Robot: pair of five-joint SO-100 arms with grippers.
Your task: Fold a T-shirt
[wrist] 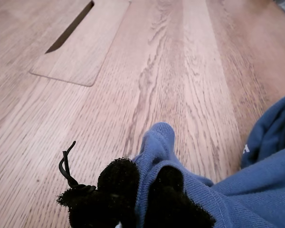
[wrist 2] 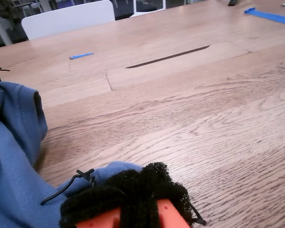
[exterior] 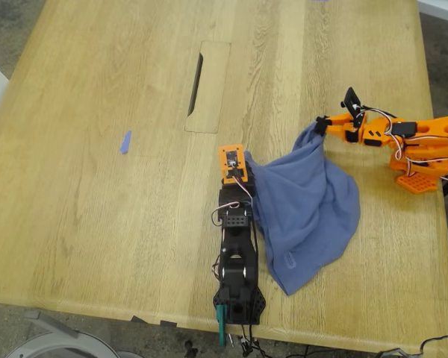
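Observation:
The slate-blue T-shirt (exterior: 306, 201) hangs bunched between my two grippers, its lower part lying on the wooden table (exterior: 97, 224) toward the exterior view's lower right. My first gripper (exterior: 245, 162), on the black arm, is shut on one bunched edge of the T-shirt (wrist: 156, 142) between its black fuzzy pads (wrist: 118, 180). My second gripper (exterior: 322, 125), on the orange arm at the exterior view's right, is shut on another part of the T-shirt (wrist 2: 19, 156), and a little blue cloth pokes out by its pads (wrist 2: 133, 185). A small print shows on the T-shirt.
A cable-slot cover (exterior: 205, 86) is set into the table beyond the first gripper. A tiny blue scrap (exterior: 125, 142) lies at the exterior view's left. The second wrist view shows blue tape on the table and a white chair (wrist 2: 66, 19) past it.

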